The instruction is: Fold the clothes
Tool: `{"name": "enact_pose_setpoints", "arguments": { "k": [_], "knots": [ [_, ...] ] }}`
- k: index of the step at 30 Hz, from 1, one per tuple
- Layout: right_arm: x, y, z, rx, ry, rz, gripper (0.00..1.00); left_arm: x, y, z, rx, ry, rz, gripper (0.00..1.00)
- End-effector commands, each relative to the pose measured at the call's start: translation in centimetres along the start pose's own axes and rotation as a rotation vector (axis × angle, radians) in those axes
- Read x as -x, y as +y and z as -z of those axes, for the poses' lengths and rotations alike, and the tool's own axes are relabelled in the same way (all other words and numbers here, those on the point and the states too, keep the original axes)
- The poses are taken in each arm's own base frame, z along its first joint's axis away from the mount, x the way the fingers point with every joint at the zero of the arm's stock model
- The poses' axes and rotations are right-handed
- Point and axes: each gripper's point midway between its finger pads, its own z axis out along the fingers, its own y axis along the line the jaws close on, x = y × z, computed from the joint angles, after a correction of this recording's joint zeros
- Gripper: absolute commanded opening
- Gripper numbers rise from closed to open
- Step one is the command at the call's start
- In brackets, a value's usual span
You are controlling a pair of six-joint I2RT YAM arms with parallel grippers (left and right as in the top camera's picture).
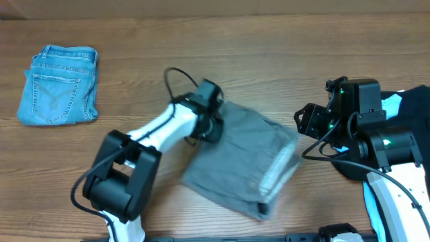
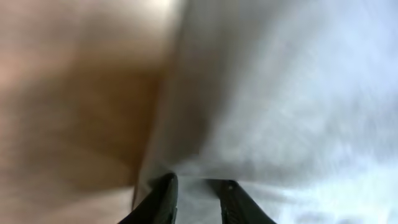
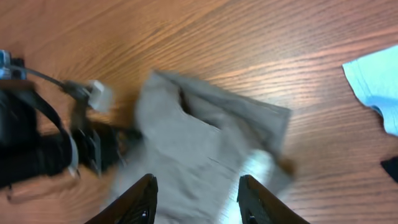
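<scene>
The grey shorts [image 1: 242, 161] lie folded in the middle of the table, with the pale lining showing at their right end, which is blurred. They also show in the right wrist view [image 3: 199, 149]. My left gripper [image 1: 212, 125] is at the shorts' upper-left edge. In the left wrist view its fingers [image 2: 198, 190] sit close together with grey cloth [image 2: 280, 93] between them. My right gripper [image 1: 301, 122] is just right of the shorts, apart from them. Its fingers [image 3: 200, 200] are part open and hold nothing.
Folded light-blue denim [image 1: 57, 84] lies at the far left. A sky-blue garment [image 3: 376, 87] and a black one [image 3: 392, 168] lie at the right by the right arm's base [image 1: 376, 154]. The left arm's base [image 1: 152, 238] stands at the front.
</scene>
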Motion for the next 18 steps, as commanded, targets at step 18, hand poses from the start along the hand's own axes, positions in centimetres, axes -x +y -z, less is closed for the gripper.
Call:
{"name": "enact_pose_setpoints", "arguments": {
  "k": [18],
  "knots": [
    [-6.7,-1.8,-13.3,0.073,0.412,-0.018,0.22,-0.1,-2.1,8.7,-0.307,0.212,-0.104,0.34]
  ]
}}
